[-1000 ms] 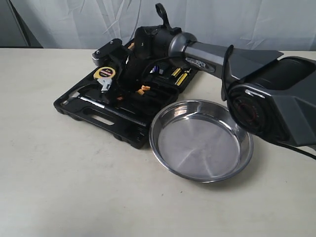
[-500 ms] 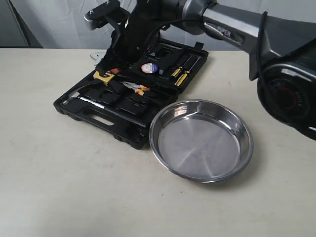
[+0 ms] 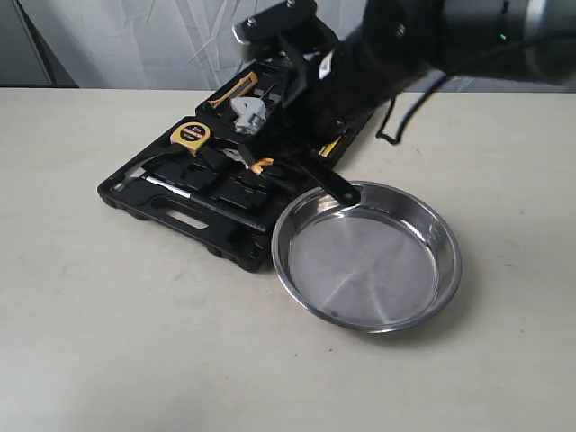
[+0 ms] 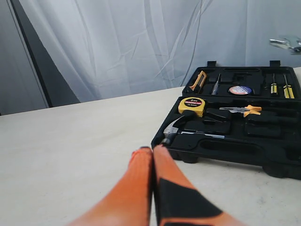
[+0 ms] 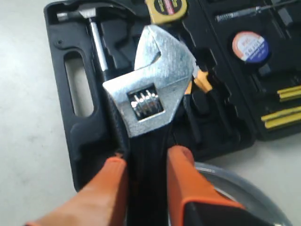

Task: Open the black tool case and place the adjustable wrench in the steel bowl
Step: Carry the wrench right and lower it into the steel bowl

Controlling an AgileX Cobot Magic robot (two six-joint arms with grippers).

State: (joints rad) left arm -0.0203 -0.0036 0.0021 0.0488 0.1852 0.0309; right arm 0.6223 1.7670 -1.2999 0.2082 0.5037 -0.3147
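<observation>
The black tool case (image 3: pixel 193 216) lies open on the table, tools resting in its moulded slots. My right gripper (image 5: pixel 148 157) is shut on the black handle of the adjustable wrench (image 5: pixel 153 89) and holds it in the air above the case. In the exterior view the wrench's silver head (image 3: pixel 250 113) points left, and the end of its handle hangs over the far rim of the steel bowl (image 3: pixel 281 261). The bowl holds nothing. My left gripper (image 4: pixel 153 149) is shut on nothing, high over bare table to the left of the case (image 4: pixel 225 141).
In the case lie a hammer (image 5: pixel 94 28), a yellow tape measure (image 3: pixel 191 134), orange-handled pliers (image 5: pixel 202 82), a tape roll (image 5: pixel 250 47) and yellow-handled screwdrivers (image 5: pixel 282 117). A pale curtain hangs behind the table. The right arm reaches in from the upper right.
The right gripper rose out of the case with the wrench and swung right. The handle's end now hangs over the bowl's rim.
</observation>
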